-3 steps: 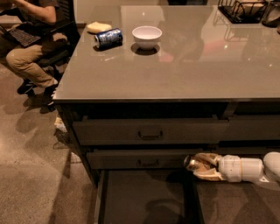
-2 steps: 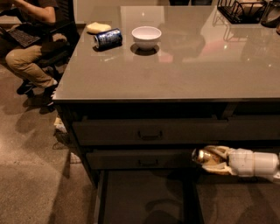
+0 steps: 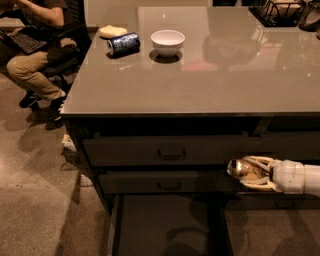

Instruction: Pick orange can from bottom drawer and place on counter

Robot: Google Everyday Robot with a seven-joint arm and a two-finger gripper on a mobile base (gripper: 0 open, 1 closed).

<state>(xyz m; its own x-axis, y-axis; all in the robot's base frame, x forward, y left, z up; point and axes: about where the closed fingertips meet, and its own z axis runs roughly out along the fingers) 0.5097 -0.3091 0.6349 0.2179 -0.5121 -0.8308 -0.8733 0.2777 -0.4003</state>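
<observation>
My gripper (image 3: 248, 172) comes in from the right, in front of the drawer fronts, and is shut on the orange can (image 3: 242, 168). The can lies sideways between the pale fingers (image 3: 260, 161), its silver end pointing left. It hangs above and just to the right of the open bottom drawer (image 3: 165, 225), whose flat dark floor shows nothing on it. The counter (image 3: 200, 75) lies above and behind the gripper, glossy and grey-brown.
On the counter's far left are a blue can (image 3: 123, 43) on its side, a white bowl (image 3: 167, 42) and a pale yellow object (image 3: 112, 31). A dark wire rack (image 3: 282, 11) stands at the far right. A seated person (image 3: 35, 45) is left of the counter.
My gripper has lifted a little and pulled back to the right with the orange can in it, away from the drawer's middle.
</observation>
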